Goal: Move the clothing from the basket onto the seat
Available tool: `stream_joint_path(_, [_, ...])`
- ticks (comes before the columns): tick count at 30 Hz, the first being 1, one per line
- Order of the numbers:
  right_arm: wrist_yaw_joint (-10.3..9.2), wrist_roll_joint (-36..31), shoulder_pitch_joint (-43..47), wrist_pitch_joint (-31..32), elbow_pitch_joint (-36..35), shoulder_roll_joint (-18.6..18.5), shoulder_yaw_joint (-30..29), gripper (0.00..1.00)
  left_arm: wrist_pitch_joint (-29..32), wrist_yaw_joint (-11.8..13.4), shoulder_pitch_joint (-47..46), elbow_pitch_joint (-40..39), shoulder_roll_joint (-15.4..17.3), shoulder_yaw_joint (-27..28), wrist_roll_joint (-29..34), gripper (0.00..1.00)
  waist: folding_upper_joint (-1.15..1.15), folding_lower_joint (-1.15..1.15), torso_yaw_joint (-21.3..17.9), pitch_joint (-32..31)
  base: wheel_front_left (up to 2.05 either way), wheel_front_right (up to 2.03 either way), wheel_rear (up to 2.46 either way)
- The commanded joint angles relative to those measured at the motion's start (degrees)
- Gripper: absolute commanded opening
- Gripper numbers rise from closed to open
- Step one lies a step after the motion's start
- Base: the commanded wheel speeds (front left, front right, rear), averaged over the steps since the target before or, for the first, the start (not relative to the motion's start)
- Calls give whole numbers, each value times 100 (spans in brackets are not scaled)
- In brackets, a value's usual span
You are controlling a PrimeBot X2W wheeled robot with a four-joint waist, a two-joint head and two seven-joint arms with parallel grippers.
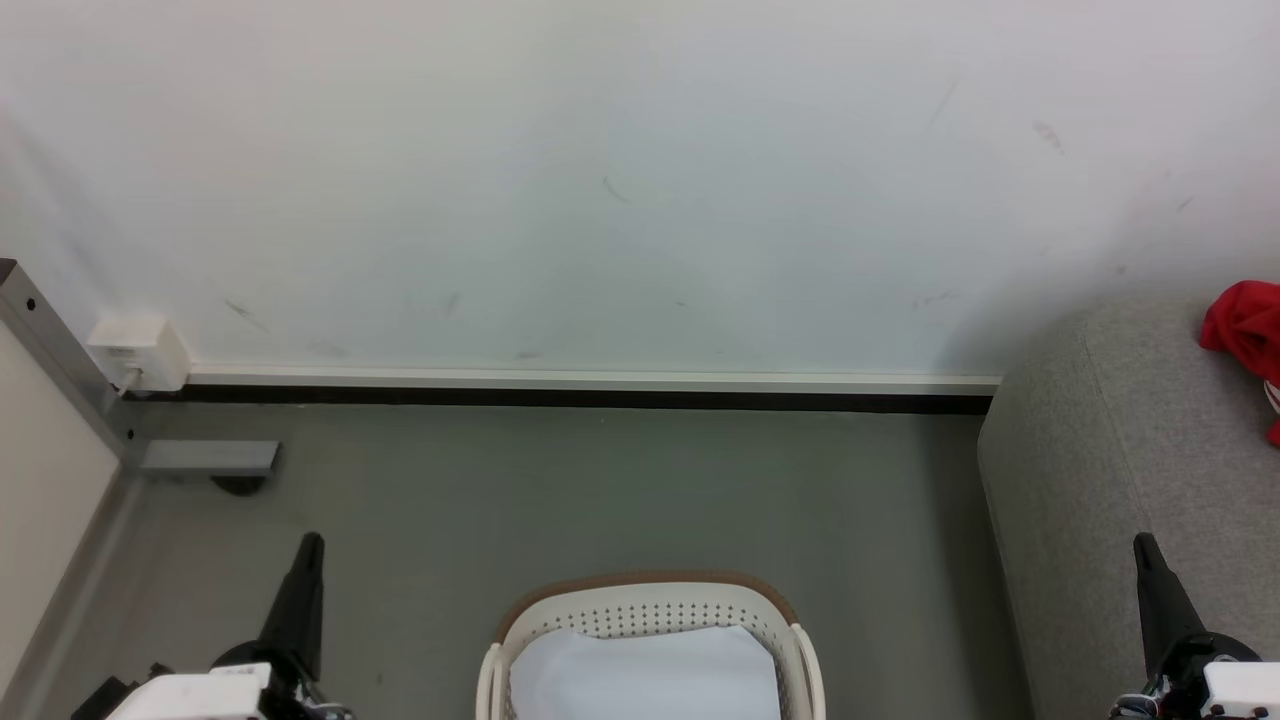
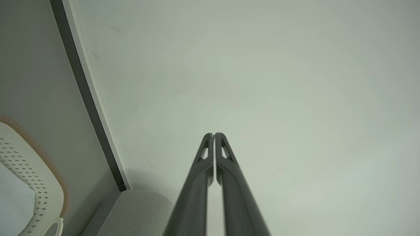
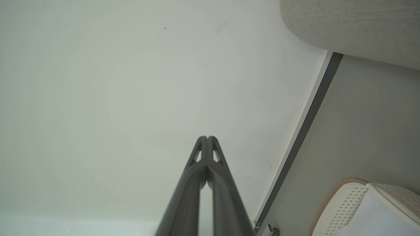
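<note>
Clothing (image 1: 1245,325) lies red on the seat (image 1: 1100,450), far right; basket (image 1: 650,605) sits on the floor (image 1: 600,500) between your arms; your left gripper (image 2: 214,135) and right gripper (image 3: 207,137) both have fingers pressed together, gripping nothing

Wall (image 1: 640,180): white and plain, with faint dark scuff marks.
Skirting (image 1: 600,380): a white strip along the foot of the wall, with a black strip (image 1: 600,399) directly beneath it where it meets the floor.
Floor (image 1: 600,500): grey and smooth.
White box (image 1: 140,352): mounted low on the wall at the far left.
Metal post (image 1: 55,345): grey with small holes, bordering a beige panel (image 1: 40,470).
Grey bracket (image 1: 208,457): sits on a black wheel at the base of the post.
</note>
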Motion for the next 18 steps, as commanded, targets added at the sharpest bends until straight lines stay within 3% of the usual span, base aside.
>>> stream_joint_path(1, [-13,10,-71,18,-36,-48,-25,0,24,-32,-50,-15,11,15,-76,0,0,0,0,0,0,0,0])
stream_joint_path(18, [-13,11,-70,17,-36,-47,-24,0,23,-33,-49,-16,12,14,-77,0,0,0,0,0,0,0,0])
